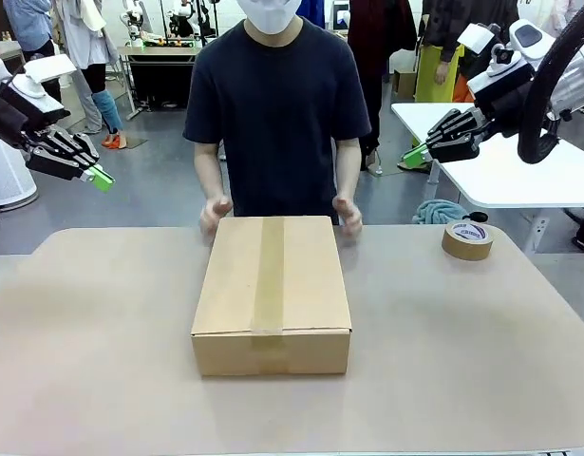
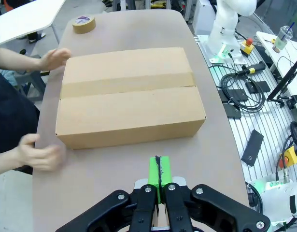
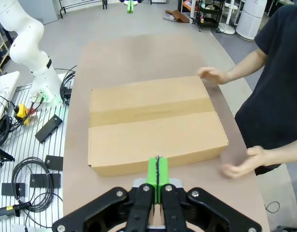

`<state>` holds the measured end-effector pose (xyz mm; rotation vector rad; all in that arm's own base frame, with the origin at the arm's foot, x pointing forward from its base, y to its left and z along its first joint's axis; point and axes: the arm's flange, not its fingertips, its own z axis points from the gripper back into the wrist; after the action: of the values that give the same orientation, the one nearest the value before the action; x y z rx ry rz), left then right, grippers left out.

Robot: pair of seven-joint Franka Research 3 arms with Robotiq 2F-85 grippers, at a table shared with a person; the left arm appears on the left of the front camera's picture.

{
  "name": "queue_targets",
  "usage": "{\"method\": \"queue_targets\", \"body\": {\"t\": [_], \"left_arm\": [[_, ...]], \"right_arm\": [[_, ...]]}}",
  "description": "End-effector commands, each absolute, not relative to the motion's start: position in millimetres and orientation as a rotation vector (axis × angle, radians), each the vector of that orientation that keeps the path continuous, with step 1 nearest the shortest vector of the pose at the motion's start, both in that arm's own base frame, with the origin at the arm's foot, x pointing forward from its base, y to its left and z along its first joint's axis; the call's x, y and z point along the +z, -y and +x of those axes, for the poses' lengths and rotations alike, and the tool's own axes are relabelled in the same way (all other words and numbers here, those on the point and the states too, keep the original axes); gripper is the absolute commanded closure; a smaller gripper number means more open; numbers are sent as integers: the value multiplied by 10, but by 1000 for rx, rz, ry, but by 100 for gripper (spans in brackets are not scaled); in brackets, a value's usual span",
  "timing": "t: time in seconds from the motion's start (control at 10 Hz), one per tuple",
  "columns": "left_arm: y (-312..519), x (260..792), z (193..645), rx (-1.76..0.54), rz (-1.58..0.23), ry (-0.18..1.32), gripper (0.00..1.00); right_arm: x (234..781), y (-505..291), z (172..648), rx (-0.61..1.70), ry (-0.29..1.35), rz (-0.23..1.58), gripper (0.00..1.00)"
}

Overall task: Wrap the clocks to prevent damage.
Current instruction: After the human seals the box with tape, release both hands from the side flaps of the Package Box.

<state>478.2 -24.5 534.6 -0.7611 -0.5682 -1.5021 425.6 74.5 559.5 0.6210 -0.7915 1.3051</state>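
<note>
While both arms hung raised off the table (image 1: 83, 380), I logged the cardboard box (image 1: 273, 294) sitting near the middle of it, a little toward the far edge, flaps down and a strip of brown tape (image 1: 269, 275) running along its top seam. No clocks were visible to me; if they were packed, they were inside the box, and I could not tell. The left gripper (image 1: 100, 178) was above the left edge, clenched on nothing, its green pads pressed flat together in the left wrist view (image 2: 159, 170). The right gripper (image 1: 417, 153) was above the far right corner, likewise clenched and empty, pads together (image 3: 157, 170). The person stood at the far edge with the person's left hand (image 1: 348, 215) and the person's right hand (image 1: 216, 213) at the box's far corners, both blurred, whether touching it I could not say. A tape roll (image 1: 467, 239) lay near the far right corner, well apart from the box. My reading: the sealing stage looked done or nearly so, with the person handling the box. Any next move on my side would call for releasing a claw first, and for keeping clear of those hands.
</note>
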Motion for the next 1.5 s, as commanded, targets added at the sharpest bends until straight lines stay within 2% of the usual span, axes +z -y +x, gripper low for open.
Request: {"method": "queue_targets", "body": {"t": [0.0,0.8,0.9,1.0,1.1,1.2,1.3,1.4], "left_arm": [[247,5353,4785,-1513,-754,573,99],[245,5346,4782,-1502,-761,568,99],[196,5452,4632,-1494,-755,624,53],[113,5532,4724,-1491,-770,620,45],[64,5530,4676,-1464,-779,641,0],[43,5516,4627,-1455,-782,657,0],[21,5552,4687,-1472,-783,652,0],[48,5558,4697,-1472,-786,653,28]], "right_arm": [[5593,-760,4295,1323,810,643,99],[5595,-754,4254,1307,791,623,99],[5610,-783,4105,1359,796,646,76],[5593,-792,4134,1373,784,666,39],[5562,-752,4134,1363,774,683,16],[5553,-723,4113,1366,769,685,0],[5573,-725,4148,1351,772,685,0],[5570,-715,4151,1340,764,692,0]]}}
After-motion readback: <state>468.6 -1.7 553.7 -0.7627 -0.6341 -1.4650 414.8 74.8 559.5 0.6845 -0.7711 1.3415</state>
